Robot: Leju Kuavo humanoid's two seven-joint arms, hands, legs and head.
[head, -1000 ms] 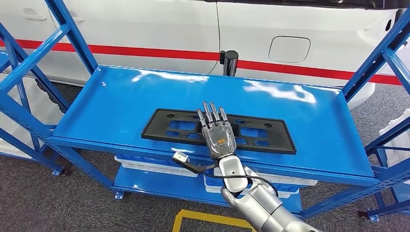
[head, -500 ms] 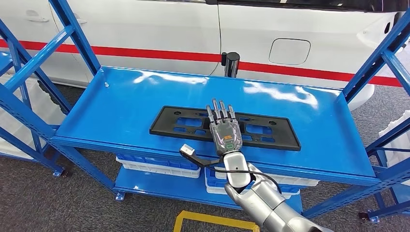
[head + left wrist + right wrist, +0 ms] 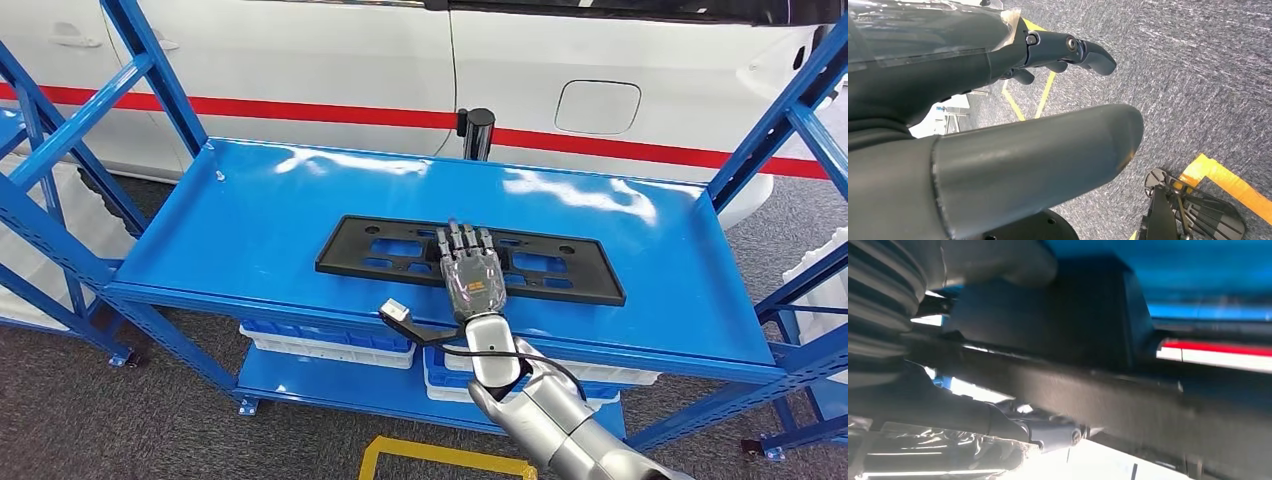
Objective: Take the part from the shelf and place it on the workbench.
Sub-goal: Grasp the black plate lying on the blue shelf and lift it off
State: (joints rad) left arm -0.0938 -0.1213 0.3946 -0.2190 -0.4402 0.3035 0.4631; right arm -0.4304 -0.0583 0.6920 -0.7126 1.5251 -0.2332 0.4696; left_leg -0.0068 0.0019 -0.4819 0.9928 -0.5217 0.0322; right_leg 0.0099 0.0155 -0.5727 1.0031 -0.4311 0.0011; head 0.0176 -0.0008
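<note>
The fingers (image 3: pixel 463 240) of the right hand (image 3: pixel 472 278) lie stretched over the middle of the black part (image 3: pixel 385 246), which lies flat on the blue shelf (image 3: pixel 250 215), while the left hand (image 3: pixel 998 125) hangs with fingers apart, holding nothing, above the grey floor (image 3: pixel 1198 75).

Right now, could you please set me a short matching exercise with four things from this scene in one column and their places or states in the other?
Things:
1. black plastic part
2. right hand
3. white trays
4. left hand

Places or states:
A. on the lower shelf level
B. hanging above grey carpet
C. lying flat on the blue shelf
D. resting on the part's middle

Pairs: 1-C, 2-D, 3-A, 4-B
</note>
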